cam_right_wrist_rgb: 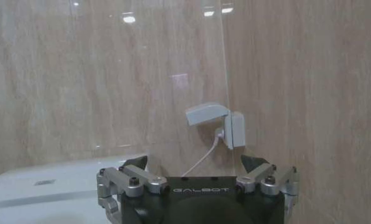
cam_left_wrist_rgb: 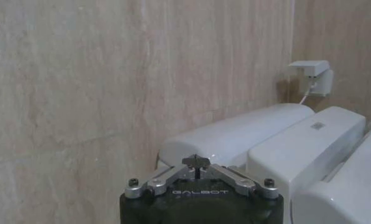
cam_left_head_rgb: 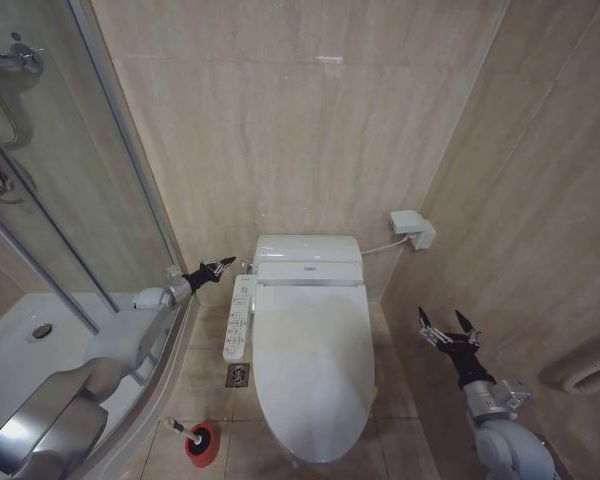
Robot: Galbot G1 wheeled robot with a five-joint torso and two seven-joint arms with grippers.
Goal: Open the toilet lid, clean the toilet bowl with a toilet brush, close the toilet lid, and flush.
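The toilet brush (cam_left_head_rgb: 185,432) stands in its red holder (cam_left_head_rgb: 202,445) on the floor nearest the robot; the toilet lid (cam_left_head_rgb: 312,350) lies closed, long axis running away toward the wall; the left gripper (cam_left_head_rgb: 216,268), clenched, hovers beside the tank's left corner, nearer the lid's hinge; the right gripper (cam_left_head_rgb: 448,330), fingers spread, hangs right of the lid, apart.

Beige tiled floor (cam_left_head_rgb: 390,420) under toilet bowl (cam_left_head_rgb: 280,440), red holder (cam_left_head_rgb: 202,447), drain (cam_left_head_rgb: 238,375).
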